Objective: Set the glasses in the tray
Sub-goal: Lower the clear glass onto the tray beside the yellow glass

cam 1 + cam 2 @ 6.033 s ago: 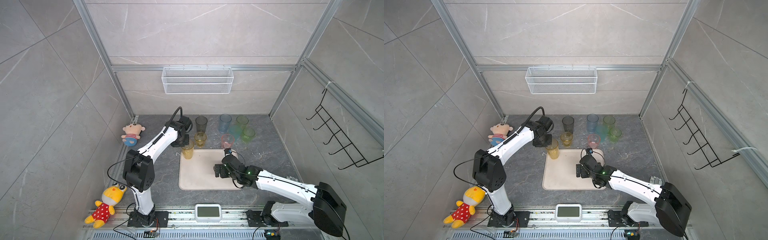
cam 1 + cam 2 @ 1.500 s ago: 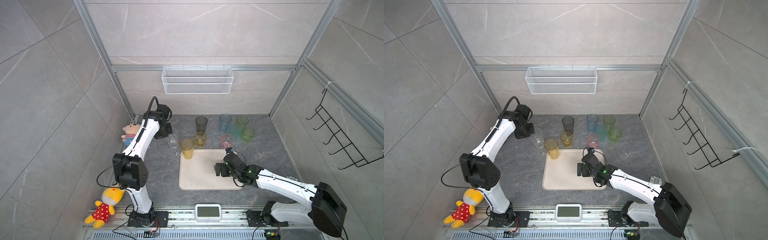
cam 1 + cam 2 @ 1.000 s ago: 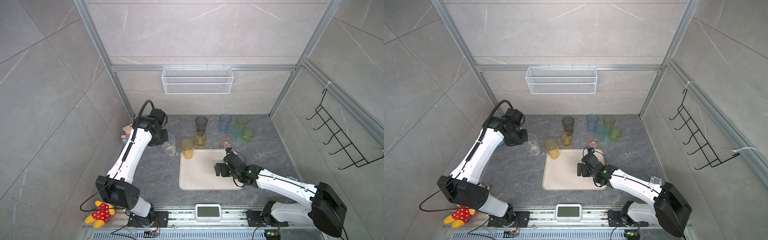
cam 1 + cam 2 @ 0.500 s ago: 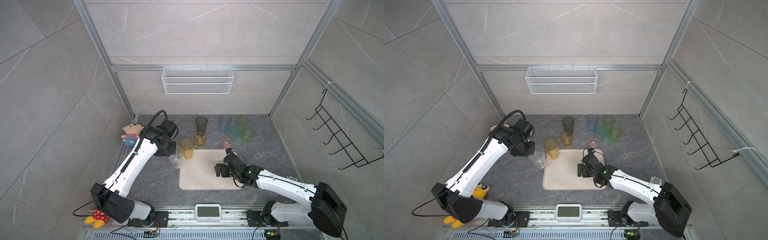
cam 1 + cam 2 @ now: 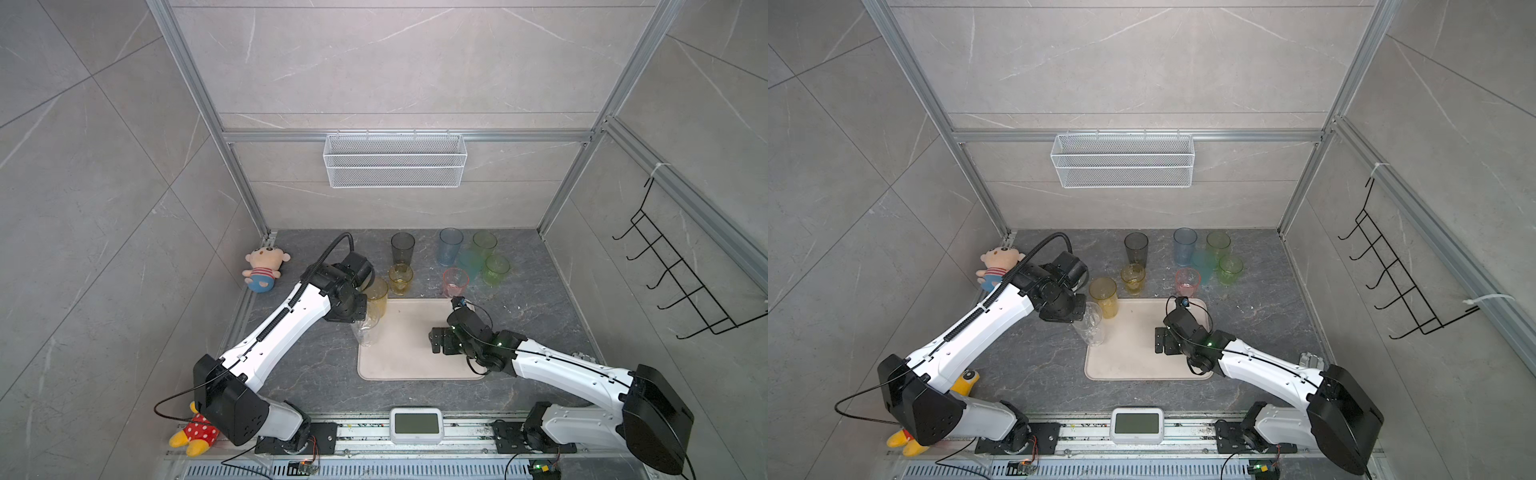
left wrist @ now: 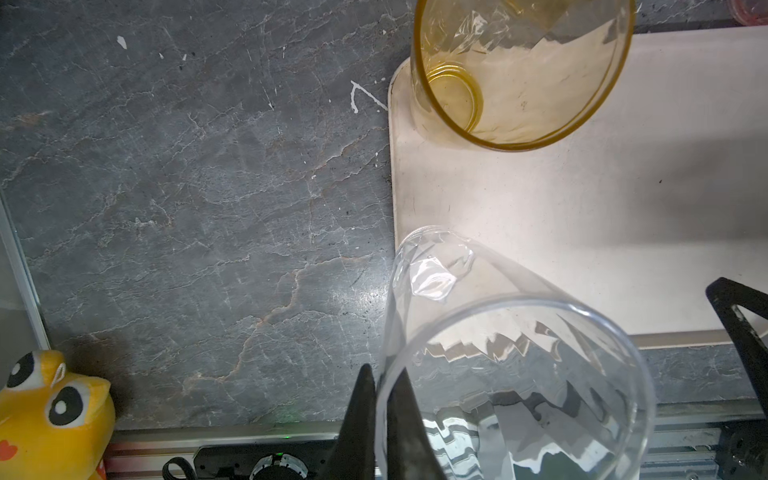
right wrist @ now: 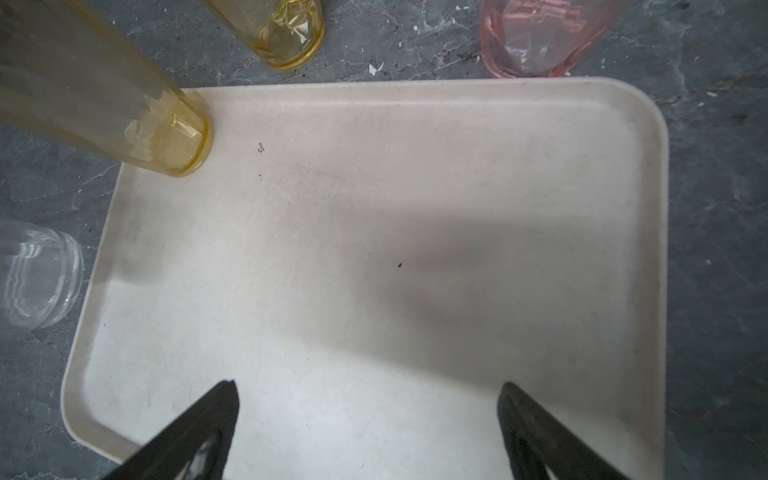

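On the tray (image 7: pixel 415 208), one amber glass (image 7: pixel 124 108)

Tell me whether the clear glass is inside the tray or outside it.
Outside. In the right wrist view the clear glass has its base beside the tray, over dark stone. The left tool pinches its rim.

No text, label, brand or number can be read here — none.
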### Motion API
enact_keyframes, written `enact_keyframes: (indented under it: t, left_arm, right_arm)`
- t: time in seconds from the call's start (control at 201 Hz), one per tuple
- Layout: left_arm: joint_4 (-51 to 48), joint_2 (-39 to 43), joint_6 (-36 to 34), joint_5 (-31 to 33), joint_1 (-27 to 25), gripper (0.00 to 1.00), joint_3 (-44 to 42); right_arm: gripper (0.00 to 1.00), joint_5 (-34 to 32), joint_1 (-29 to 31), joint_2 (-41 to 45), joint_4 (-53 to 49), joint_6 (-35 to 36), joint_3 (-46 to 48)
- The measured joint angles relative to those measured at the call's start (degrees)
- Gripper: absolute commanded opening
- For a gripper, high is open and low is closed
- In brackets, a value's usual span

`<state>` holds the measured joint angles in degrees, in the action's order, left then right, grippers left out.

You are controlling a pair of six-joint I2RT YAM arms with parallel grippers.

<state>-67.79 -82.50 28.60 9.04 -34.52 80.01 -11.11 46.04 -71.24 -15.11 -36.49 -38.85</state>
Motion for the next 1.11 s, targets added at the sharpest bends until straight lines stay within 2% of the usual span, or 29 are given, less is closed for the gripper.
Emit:
enact_keyframes:
  t: [1.111]
  left_arm:
    - [9.99, -6.27, 2.03, 0.0, -0.22, 0.0, -4.22]
  right_arm:
    - [0.99, 0.0, 0.0, 0.0, 0.0, -0.02, 0.0]
